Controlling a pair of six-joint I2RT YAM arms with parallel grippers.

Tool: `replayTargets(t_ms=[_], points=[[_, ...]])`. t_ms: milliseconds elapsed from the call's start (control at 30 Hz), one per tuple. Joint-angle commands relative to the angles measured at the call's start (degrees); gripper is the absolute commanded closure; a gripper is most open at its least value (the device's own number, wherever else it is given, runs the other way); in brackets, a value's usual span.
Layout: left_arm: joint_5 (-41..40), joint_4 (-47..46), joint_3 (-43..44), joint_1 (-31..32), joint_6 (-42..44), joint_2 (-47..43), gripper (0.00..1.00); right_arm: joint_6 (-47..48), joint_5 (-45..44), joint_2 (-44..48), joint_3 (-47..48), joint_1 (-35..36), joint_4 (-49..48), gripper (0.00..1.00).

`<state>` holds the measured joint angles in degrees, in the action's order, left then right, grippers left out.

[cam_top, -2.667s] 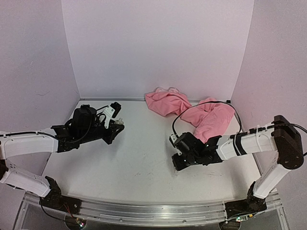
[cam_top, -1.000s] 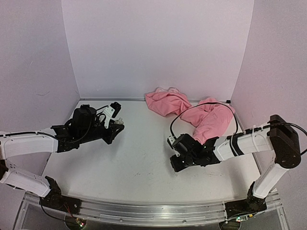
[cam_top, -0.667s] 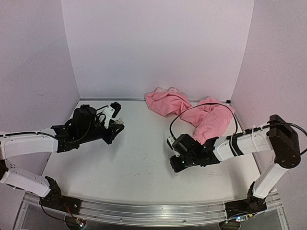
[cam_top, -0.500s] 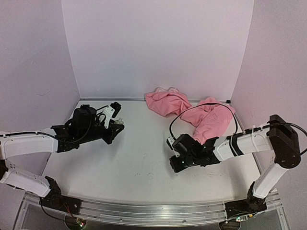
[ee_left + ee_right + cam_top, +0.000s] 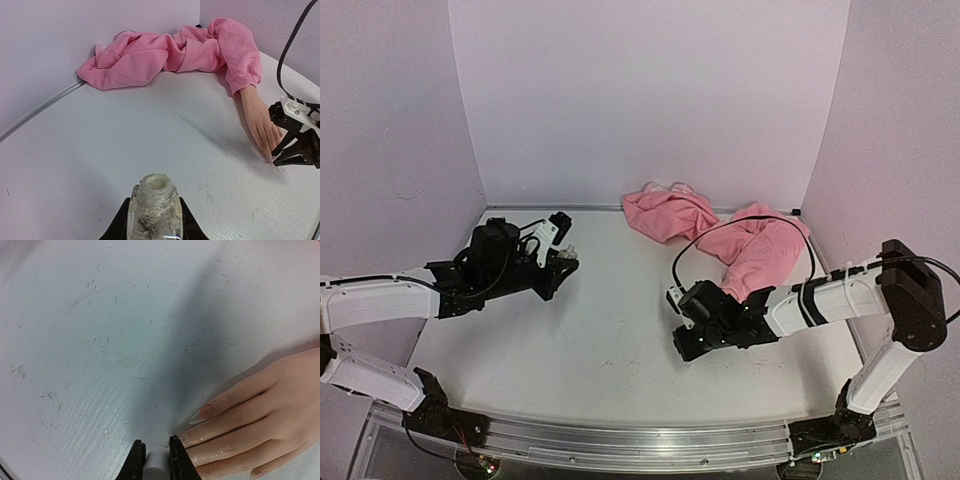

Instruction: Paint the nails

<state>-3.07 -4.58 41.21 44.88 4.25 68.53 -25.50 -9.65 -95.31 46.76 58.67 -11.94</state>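
open table centre, hoodie, mannequin hand right

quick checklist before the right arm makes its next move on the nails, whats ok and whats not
1. Left claw shut on the uncapped bottle, neck up: ok.
2. Right claw shut on the white cap: ok.
3. Mannequin hand flat on the table, fingertips towards the right claw: ok.
4. Pink sleeve ends at the wrist, fingers uncovered: ok.
5. One nail in plain sight, apart from the right claw: ok.
6. Cap's lower end touching a nail: cannot tell, it is hidden in the wrist view.
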Motion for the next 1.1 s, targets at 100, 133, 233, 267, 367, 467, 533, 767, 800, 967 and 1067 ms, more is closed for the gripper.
replayTargets(t_ms=[100, 133, 233, 267, 367, 467, 533, 767, 800, 967, 1067], points=[[0.52, -3.9, 0.62, -0.23, -0.12, -2.16, 1.0, -0.79, -0.11, 0.56, 0.52, 0.54, 0.87, 1.0], [0.53, -3.86, 0.62, -0.23, -0.09, -2.12, 1.0, -0.93, -0.06, 0.6, 0.52, 0.55, 0.87, 1.0], [0.57, -3.86, 0.54, -0.23, -0.1, -2.2, 1.0, -1.09, 0.12, 0.65, 0.52, 0.55, 0.87, 1.0], [0.56, -3.88, 0.54, -0.25, -0.05, -2.21, 1.0, -1.12, 0.11, 0.71, 0.45, 0.51, 0.87, 1.0], [0.61, -3.87, 0.45, -0.23, -0.18, -2.24, 1.0, -1.08, 0.06, 0.82, 0.43, 0.55, 0.87, 1.0], [0.7, -3.86, 0.45, -0.23, -0.16, -2.17, 1.0, -1.11, 0.07, 0.99, 0.52, 0.52, 0.7, 1.0], [0.7, -3.86, 0.45, -0.24, -0.21, -2.2, 1.0, -1.13, 0.13, 1.08, 0.57, 0.53, 0.63, 1.0], [0.61, -3.9, 0.25, -0.28, -0.21, -2.31, 1.0, -1.22, 0.35, 1.25, 0.61, 0.5, 0.44, 1.0], [0.61, -3.86, 0.27, -0.24, -0.22, -2.35, 1.0, -1.29, 0.45, 1.33, 0.65, 0.56, 0.37, 1.0], [0.61, -3.86, 0.36, -0.23, -0.13, -2.35, 1.0, -1.39, 0.08, 1.89, 0.7, 0.59, 0.32, 1.0], [0.61, -3.86, 0.36, -0.23, -0.21, -2.37, 1.0, -1.47, -0.13, 2.54, 0.7, 0.65, 0.34, 1.0]])
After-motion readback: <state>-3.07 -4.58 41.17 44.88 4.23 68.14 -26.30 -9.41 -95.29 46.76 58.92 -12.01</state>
